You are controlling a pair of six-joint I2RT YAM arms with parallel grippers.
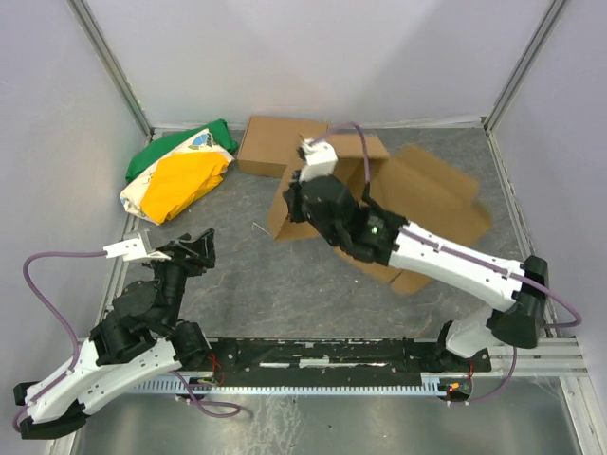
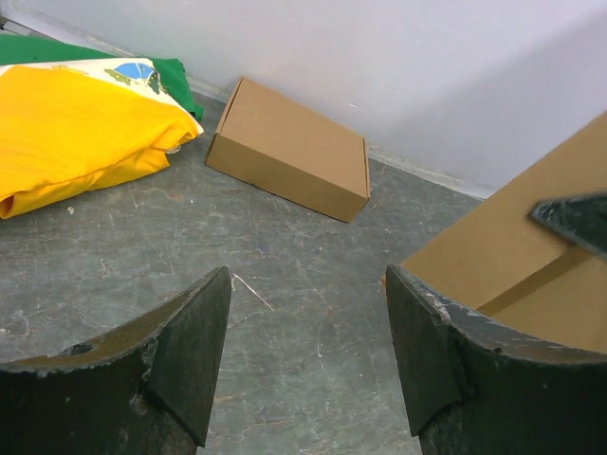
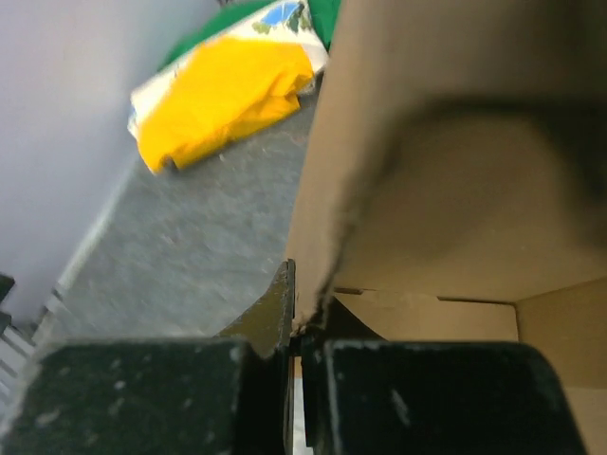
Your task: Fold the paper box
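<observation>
While my right gripper pinches the left-hand wall of the paper box, its jaws closed flat on the cardboard edge, I am moving the whole box, held up off the surface by that wall. The paper box hangs over the far right of the surface, partly formed, with a broad flap spread out to the right beneath my right arm. My left gripper hangs wide apart and holds nothing, at the near left, aimed toward the box's left side. I judge the next move calls for the right gripper to open and let go of the box, with the left gripper kept still. The ready-made box and the bag lie apart at the far left.
</observation>
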